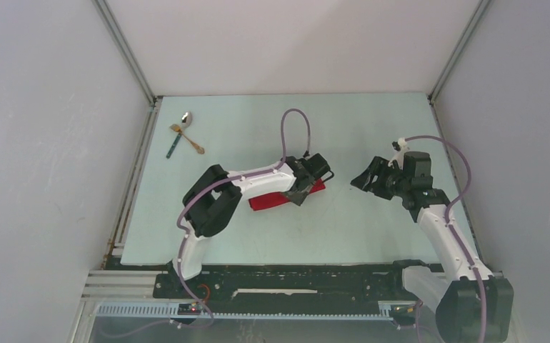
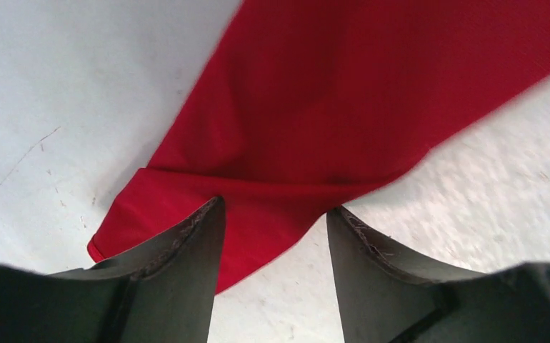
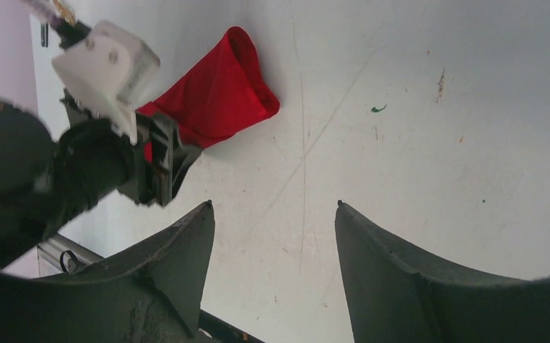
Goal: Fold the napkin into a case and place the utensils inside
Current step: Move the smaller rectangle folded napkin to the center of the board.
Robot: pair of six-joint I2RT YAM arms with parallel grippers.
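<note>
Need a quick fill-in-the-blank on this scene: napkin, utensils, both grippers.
1. The napkin's colour is ____.
2. On the table, the utensils lie at the far ____ corner.
3. The left gripper hovers, jaws apart, over the ____.
4. The right gripper holds ____.

Missing words: red; left; napkin; nothing.
</note>
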